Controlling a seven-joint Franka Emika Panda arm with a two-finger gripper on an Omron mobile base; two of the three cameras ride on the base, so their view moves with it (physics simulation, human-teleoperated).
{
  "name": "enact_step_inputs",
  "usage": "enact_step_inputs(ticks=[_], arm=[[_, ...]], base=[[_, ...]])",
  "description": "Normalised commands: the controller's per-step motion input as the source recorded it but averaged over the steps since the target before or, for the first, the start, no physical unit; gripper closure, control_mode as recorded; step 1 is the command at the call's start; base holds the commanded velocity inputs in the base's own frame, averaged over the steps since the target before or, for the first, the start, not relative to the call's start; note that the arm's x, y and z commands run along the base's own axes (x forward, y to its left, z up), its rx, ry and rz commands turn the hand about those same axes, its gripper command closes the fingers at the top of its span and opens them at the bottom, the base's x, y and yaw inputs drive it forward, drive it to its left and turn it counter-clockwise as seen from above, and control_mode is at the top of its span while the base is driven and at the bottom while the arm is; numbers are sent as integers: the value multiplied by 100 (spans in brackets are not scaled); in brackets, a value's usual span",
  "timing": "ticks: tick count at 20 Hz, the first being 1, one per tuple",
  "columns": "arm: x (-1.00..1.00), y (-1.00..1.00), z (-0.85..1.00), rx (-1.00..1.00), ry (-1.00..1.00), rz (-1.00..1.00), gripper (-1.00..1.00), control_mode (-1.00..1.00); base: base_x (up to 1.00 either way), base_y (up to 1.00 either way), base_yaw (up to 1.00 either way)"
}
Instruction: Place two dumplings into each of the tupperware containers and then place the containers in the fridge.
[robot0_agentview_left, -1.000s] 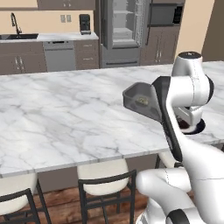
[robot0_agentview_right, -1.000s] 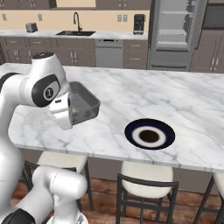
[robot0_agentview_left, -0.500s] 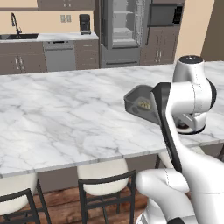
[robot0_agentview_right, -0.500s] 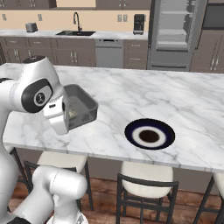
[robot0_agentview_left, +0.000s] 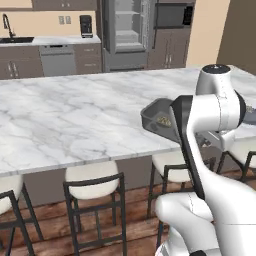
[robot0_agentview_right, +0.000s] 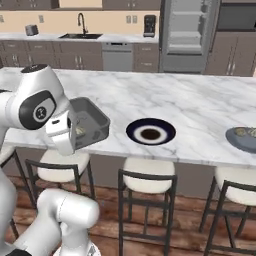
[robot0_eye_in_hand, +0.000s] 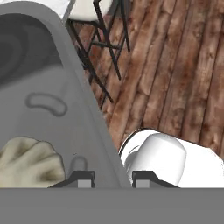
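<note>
A: Reading the right base view from its left edge, the robot carries the dark grey container (robot0_agentview_right: 90, 121) clear of the marble island (robot0_agentview_right: 200, 107), out past its near edge over the stools. In the hand view the gripper (robot0_eye_in_hand: 111, 178) sits astride the container's wall, one finger inside and one outside, pinched narrow on the rim.

B: And the dumplings?

A: One dumpling (robot0_eye_in_hand: 27, 164) lies on the container floor just beside the inner finger. A pale lump also shows inside the tray in the left base view; whether it is one or two cannot be told.

B: So which step is this?

A: By the look of it, the carry along the island to a grey-blue plate on the counter.

B: What does the next move call for?

A: Keeping the tilted tray from spilling, and moving on along the island, rightward to that plate.

B: Anything else along the way?

A: Rightward on the counter, a navy-rimmed plate (robot0_agentview_right: 150, 132), then the grey-blue plate (robot0_agentview_right: 244, 140) holding pale pieces, likely more dumplings.
</note>
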Motion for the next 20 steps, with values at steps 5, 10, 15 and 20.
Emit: enact_step_inputs(ticks=[5,10,15,20], arm=[[0,0,0,0,0,0,100,100],[0,0,0,0,0,0,100,100],[0,0,0,0,0,0,100,100],[0,0,0,0,0,0,100,100]], base=[[-36,-100,-35],[38,-100,-21],[75,-100,1],[18,-100,9]])
